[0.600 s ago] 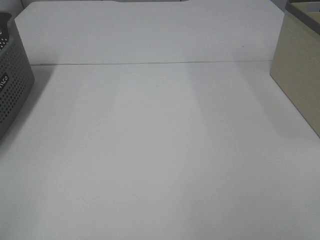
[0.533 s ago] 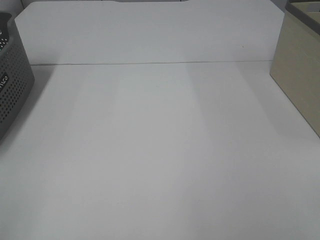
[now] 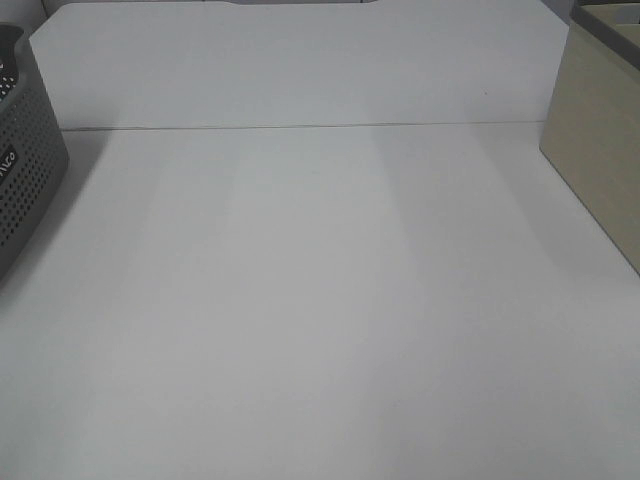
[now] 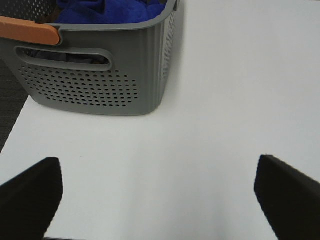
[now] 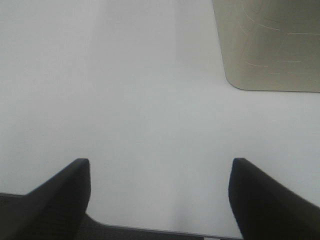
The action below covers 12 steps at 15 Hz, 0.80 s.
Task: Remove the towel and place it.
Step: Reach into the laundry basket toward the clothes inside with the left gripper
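The royal-blue towel (image 4: 107,10) lies bunched inside a grey perforated basket (image 4: 95,85) with an orange handle piece; only its top shows, in the left wrist view. My left gripper (image 4: 159,192) is open and empty, some way short of the basket over the white table. My right gripper (image 5: 160,197) is open and empty above the table's near edge, with a beige box (image 5: 272,42) ahead of it. Neither gripper shows in the exterior high view, and the towel is hidden there.
In the exterior high view the grey basket (image 3: 25,165) stands at the left edge and the beige box (image 3: 600,140) at the right edge of the white table (image 3: 320,300). A seam crosses the table toward the back.
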Motion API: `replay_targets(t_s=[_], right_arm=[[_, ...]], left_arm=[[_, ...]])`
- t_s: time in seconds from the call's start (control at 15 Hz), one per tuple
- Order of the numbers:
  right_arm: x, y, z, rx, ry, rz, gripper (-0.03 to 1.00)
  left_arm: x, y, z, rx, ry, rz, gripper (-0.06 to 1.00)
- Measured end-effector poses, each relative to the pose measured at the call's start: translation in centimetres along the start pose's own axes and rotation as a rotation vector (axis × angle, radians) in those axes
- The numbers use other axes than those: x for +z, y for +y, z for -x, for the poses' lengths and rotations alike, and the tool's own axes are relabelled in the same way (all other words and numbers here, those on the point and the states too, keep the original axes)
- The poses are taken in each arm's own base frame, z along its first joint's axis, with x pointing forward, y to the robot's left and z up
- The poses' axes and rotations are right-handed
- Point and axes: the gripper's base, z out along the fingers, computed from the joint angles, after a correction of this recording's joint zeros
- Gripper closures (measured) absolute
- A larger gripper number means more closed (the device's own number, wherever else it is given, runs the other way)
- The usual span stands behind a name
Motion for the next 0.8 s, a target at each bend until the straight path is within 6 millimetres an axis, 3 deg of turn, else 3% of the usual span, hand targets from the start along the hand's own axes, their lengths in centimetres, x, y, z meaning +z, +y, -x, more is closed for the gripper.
replay_targets(t_s=[0.8], right_arm=[[0.0, 0.0, 0.0, 0.0, 0.0, 0.0, 0.22]], left_arm=[[0.0, 0.0, 0.0, 0.001, 0.0, 0.0, -0.04]])
